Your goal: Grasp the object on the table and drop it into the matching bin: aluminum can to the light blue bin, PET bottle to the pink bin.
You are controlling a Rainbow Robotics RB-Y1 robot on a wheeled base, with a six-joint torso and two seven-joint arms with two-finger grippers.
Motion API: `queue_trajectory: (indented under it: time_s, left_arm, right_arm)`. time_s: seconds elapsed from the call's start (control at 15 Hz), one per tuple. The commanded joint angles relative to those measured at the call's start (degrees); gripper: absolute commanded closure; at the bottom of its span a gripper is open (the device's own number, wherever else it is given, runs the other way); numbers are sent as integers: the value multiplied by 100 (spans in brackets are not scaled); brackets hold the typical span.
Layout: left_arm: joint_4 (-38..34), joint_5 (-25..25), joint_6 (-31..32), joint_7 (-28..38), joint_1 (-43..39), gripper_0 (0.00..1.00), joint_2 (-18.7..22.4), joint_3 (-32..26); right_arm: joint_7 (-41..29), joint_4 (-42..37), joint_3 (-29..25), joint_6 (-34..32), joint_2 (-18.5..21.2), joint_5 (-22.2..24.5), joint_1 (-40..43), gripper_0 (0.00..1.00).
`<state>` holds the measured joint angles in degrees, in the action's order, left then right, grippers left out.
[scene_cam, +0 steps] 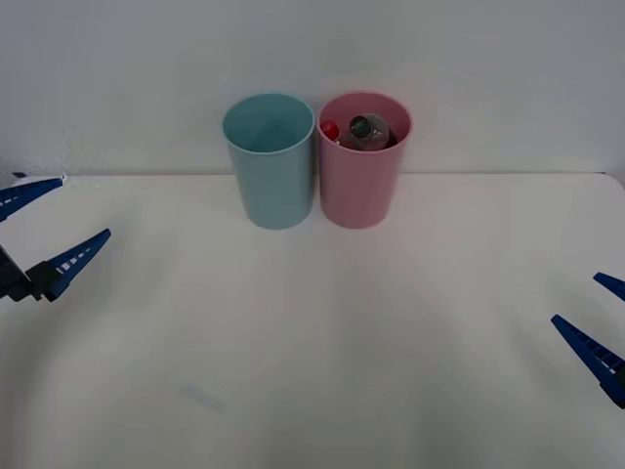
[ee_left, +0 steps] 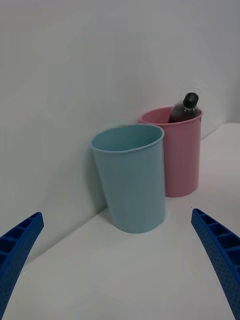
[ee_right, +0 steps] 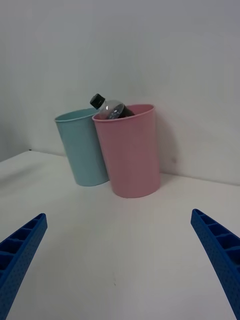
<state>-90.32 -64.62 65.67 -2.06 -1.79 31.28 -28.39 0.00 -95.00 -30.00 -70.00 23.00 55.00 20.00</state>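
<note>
Both blue ribbed claws, left claw [scene_cam: 37, 230] and right claw [scene_cam: 607, 322], hang apart; ahead of them, the small clear black-capped plastic bottle [scene_cam: 369, 132] leans inside the tall pink plastic bin [scene_cam: 359, 186].

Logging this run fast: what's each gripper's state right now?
Left gripper: open, holding nothing.
Right gripper: open, holding nothing.

The left gripper [scene_cam: 39, 227] has two long blue fingers [scene_cam: 80, 256] that taper to points, with a ribbed, ladder-like pattern of pale slots along one face and a finely dotted texture on the side. They join a black block at the base. The right gripper [scene_cam: 598, 308] has matching blue ribbed fingers [ee_right: 220, 250], wedge-shaped and hollowed into small square cells.
</note>
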Motion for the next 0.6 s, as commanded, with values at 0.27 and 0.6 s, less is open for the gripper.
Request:
queue_trajectory:
  time_s: [0.27, 0.6]
  left_arm:
    - [-56, 73, 104, -102, -743, 0, 1, -202]
    - [-144, 442, 191, -128, -1262, 0, 124, -229]
  right_arm:
    - [0, 0, 0, 0, 0, 0, 0, 0]
    - [0, 0, 0, 0, 0, 0, 0, 0]
